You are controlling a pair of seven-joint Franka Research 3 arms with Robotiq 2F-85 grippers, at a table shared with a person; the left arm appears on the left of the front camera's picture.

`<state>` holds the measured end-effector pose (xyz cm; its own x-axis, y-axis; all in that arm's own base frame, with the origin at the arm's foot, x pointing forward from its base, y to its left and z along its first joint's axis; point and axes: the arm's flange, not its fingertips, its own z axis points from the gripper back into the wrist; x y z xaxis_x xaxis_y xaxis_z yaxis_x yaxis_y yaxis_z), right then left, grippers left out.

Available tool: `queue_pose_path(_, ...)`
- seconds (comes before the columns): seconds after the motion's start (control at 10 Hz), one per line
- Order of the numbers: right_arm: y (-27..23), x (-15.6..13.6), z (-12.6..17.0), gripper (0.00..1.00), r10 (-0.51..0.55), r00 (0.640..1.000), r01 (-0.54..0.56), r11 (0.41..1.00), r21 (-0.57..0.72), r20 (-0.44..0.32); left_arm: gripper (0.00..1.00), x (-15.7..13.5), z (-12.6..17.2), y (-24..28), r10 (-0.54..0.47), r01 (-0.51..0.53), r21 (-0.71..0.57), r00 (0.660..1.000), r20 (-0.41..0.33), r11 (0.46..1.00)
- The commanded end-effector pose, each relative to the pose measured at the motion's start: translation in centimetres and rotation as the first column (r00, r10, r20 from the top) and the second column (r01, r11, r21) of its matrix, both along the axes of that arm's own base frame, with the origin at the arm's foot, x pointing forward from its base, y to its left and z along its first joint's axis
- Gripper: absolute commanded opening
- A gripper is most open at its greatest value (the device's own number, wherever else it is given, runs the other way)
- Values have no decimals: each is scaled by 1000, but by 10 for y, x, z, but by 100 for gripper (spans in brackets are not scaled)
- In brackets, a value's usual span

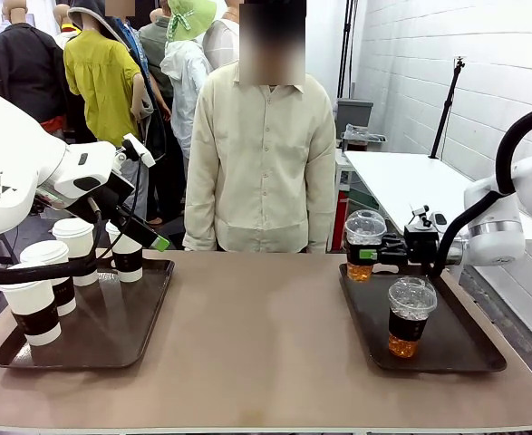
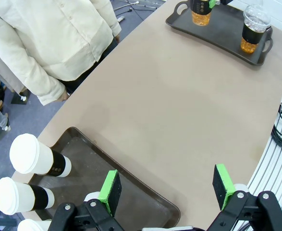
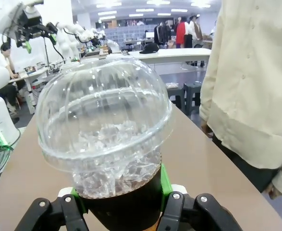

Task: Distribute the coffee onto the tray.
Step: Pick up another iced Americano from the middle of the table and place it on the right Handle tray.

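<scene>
Several white lidded coffee cups with black sleeves (image 1: 30,313) stand on the dark left tray (image 1: 139,335); three of them (image 2: 37,161) appear in the left wrist view. My left gripper (image 1: 139,231) hangs open over that tray's far right part with nothing between its green pads (image 2: 111,192). On and just above the right tray (image 1: 456,349) are two clear dome-lidded cups of amber drink. My right gripper (image 1: 372,256) is shut on the sleeve of the far one (image 3: 104,125) above the tray's far left corner. The near one (image 1: 411,313) stands free.
A person in a cream shirt (image 1: 266,154) stands at the table's far edge, between the trays, arms down. The brown tabletop (image 1: 256,344) between the two trays is bare. A white table (image 1: 411,181) stands behind the right tray.
</scene>
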<state>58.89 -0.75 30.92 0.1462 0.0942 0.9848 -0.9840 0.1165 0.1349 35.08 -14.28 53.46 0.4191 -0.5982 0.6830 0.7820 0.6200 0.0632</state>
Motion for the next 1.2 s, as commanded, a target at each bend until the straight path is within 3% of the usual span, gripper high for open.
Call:
queue_pose_path(0.0, -15, 15, -7, 64, 16, 1000, -17, 999, 41, 14, 100, -1, 0, -1, 1, -1, 4, 1000, -7, 1000)
queue_pose_path(1.1, -44, 31, -70, 64, 13, 1000, -13, 999, 35, -13, 100, -1, 0, -1, 1, -1, 4, 1000, -7, 1000)
